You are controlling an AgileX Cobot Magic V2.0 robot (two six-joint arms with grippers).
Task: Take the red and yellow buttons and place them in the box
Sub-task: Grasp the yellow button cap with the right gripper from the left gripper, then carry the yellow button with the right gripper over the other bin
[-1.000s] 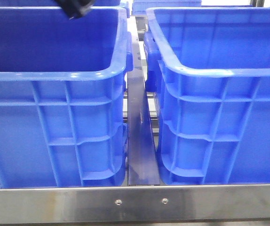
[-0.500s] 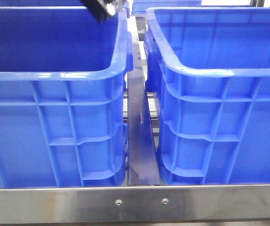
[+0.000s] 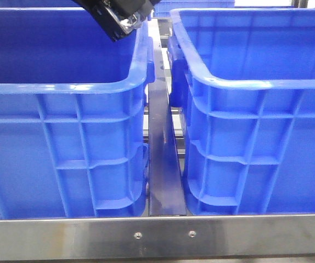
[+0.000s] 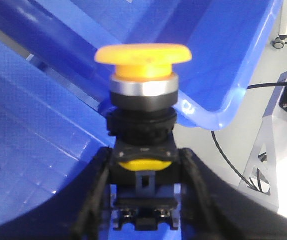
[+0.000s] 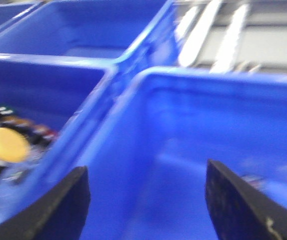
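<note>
Currently, the left hand [image 4: 143,200] is clamped on the black base of the yellow button [image 4: 142,85], which is held above the blue crates, near the inner rim of the left box [image 3: 64,87]. The right hand [image 5: 146,200] is spread apart and empty over the right box [image 5: 208,125]. The button is judged rigid, light and top-heavy; the squared base offers a surer grip than the smooth rounded cap.
</note>
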